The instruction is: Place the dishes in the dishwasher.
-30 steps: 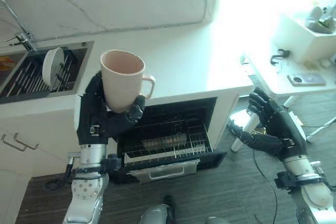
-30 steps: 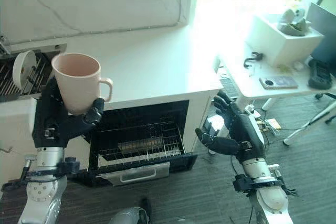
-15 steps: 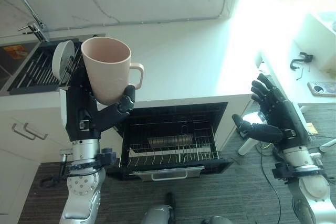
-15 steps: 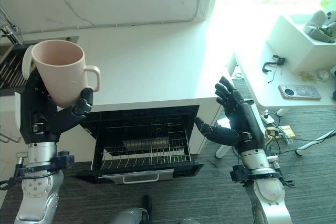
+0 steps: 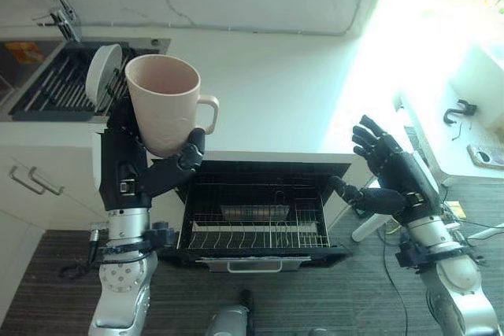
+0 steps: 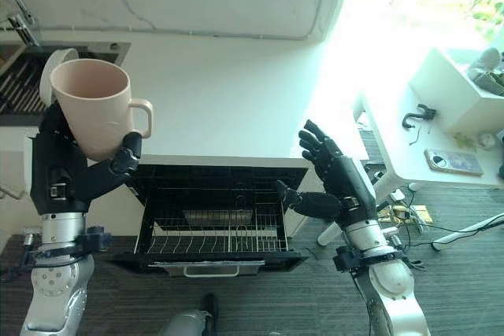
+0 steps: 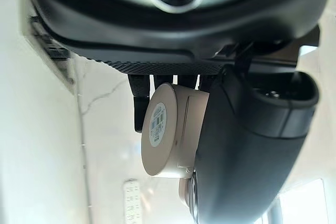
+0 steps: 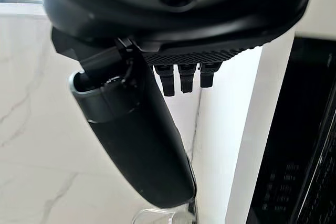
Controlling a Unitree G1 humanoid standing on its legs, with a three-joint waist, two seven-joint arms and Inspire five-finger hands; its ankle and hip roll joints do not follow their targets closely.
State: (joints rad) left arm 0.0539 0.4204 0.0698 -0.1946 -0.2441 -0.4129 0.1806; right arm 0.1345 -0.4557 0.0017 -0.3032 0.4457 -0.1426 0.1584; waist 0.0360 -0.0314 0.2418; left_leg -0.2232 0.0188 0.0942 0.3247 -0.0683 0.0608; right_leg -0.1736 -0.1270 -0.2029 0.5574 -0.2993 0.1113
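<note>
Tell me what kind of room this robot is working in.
Most likely a home kitchen: a white countertop with a sink and faucet, and an open dishwasher below it with its wire rack pulled out. The left hand holds a mug.

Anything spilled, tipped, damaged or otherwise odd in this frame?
Nothing stands out. The left hand holds the mug upright above the open dishwasher, whose rack sits pulled out; the right hand is open beside it.

Both arms are silver-grey with rounded metal forearm shells and black collars at the wrists. Each ends in a dark, matte robot hand: left robot hand (image 5: 134, 175), right robot hand (image 5: 402, 186), with black segmented fingers (image 5: 366, 133).
</note>
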